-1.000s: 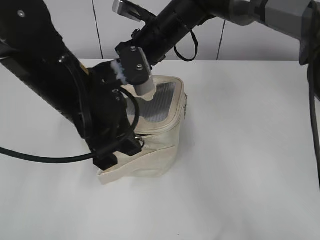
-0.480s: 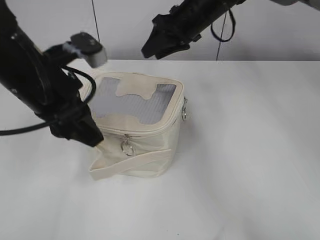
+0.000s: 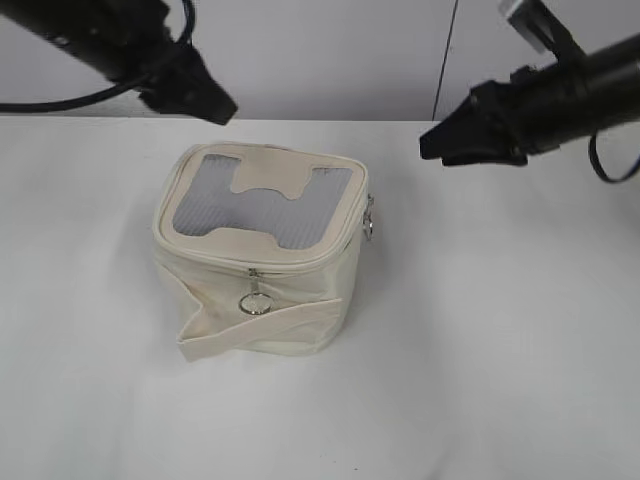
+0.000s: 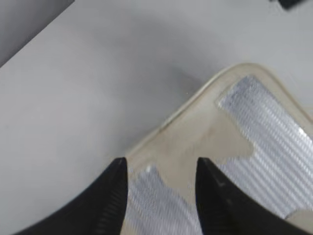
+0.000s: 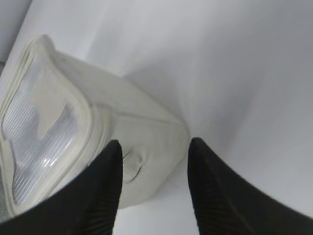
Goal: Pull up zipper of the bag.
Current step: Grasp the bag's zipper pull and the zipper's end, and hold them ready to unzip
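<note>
The cream-white bag stands upright on the white table, its grey mesh top panel with the H-shaped patch facing up. The zipper runs round the top edge. One silver ring pull hangs on the front and another on the right side. My left gripper hovers open above the bag's back left; its wrist view shows the top panel below it. My right gripper hovers open to the bag's right; its wrist view shows the bag's side.
The wide cream strap loops along the bag's front base. The white table spreads round the bag. A pale wall stands behind the table's back edge.
My left arm has pulled up and away from the bag's front left to the upper left. My right arm has swung from behind the bag to its right. The bag is fully uncovered.
</note>
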Robot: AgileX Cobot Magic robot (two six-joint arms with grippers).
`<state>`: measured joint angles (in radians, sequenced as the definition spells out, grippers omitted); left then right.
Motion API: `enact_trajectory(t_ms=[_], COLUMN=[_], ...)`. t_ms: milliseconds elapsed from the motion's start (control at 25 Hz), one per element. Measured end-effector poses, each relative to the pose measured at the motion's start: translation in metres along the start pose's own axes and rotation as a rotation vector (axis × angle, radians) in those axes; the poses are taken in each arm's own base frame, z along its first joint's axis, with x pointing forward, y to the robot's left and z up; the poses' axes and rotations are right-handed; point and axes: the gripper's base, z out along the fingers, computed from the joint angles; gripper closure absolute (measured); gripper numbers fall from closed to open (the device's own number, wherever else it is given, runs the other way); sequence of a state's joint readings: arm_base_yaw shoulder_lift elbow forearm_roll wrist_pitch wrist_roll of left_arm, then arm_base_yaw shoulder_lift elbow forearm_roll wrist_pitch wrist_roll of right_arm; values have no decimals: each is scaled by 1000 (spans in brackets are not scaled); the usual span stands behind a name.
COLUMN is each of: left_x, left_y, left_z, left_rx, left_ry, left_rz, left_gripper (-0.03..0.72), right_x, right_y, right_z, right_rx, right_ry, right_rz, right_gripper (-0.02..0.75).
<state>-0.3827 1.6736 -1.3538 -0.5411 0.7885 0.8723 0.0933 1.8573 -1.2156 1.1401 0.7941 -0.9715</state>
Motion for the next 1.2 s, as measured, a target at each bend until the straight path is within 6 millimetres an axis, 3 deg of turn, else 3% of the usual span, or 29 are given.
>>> enact_trajectory(t_ms=[120, 240, 320, 520, 840, 1200], left_x=[-25, -39, -46, -58, -53, -52], left_y=[13, 25, 31, 36, 20, 20], left_z=[32, 61, 76, 97, 124, 126], left_rx=[159, 290, 342, 383, 426, 423], left_ry=[-3, 25, 25, -11, 52, 75], left_rz=[71, 148, 170, 188, 202, 131], left_gripper=[330, 318, 302, 284, 283, 283], right_x=[52, 83, 93, 99, 98, 99], right_y=[10, 13, 12, 10, 10, 16], right_z=[-6, -1, 1, 2, 3, 6], right_rx=[-25, -57, -59, -36, -33, -45], right_ry=[-10, -23, -39, -51, -54, -47], right_rz=[3, 13, 26, 9, 9, 2], right_gripper=[381, 381, 381, 381, 381, 383])
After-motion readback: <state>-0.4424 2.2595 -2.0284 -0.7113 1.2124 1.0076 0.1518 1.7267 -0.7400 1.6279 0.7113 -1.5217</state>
